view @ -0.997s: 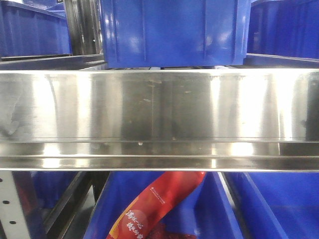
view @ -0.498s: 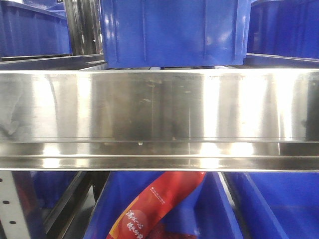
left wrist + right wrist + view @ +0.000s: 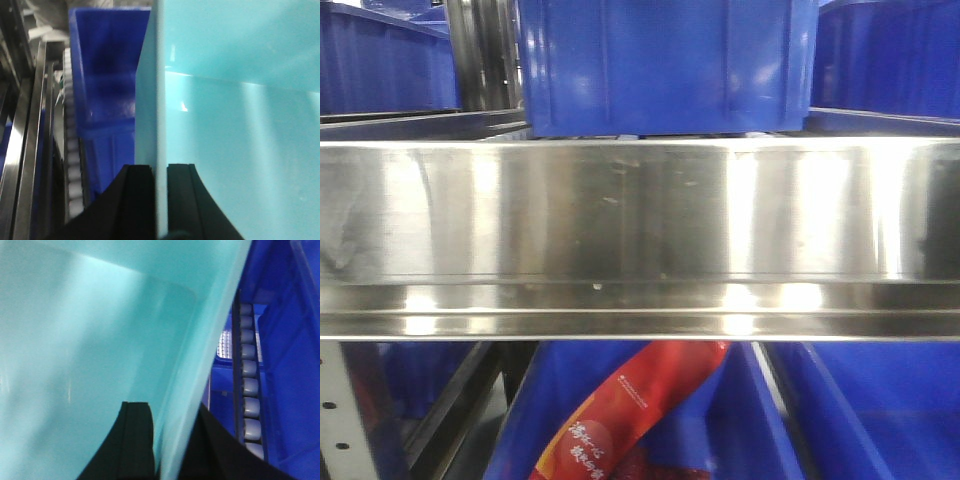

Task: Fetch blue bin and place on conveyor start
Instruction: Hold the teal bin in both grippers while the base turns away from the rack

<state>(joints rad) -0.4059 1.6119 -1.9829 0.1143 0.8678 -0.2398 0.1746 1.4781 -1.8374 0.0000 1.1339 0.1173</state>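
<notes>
The blue bin is a pale turquoise tub that fills most of both wrist views. In the left wrist view my left gripper is shut on the bin's left wall, one black finger outside and one inside. Seen from the right wrist, the bin slants across the frame, and my right gripper is shut on its right wall and rim. The conveyor start is out of view. Neither gripper nor the bin shows in the front view.
A shiny steel shelf rail spans the front view. Dark blue crates stand above it, and another below holds a red packet. Close beside the bin are a dark blue crate, another, and roller tracks.
In the front view the whole scene has slid slightly to the left; the shelf and crates look otherwise the same.
</notes>
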